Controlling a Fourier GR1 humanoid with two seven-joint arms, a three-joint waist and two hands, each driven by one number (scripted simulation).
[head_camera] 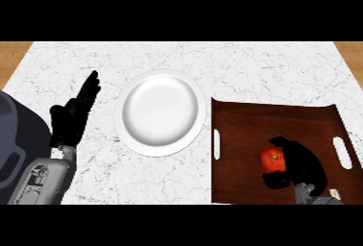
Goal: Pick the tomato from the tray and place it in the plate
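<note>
A red tomato point(272, 159) lies on the dark brown tray point(245, 125) at the right of the counter. My right hand point(303, 166) is curled round the tomato, fingers over its top and thumb below it, hiding its right side. The white round plate point(161, 112) sits bare on the marble counter, just left of the tray. My left hand point(73, 115) rests open at the left, fingers pointing up, a little apart from the plate.
The tray has slot handles point(343, 153) on its right and left sides. Wooden surface shows beyond the marble counter's far corners point(14, 48). Bare marble lies around the plate and behind the tray.
</note>
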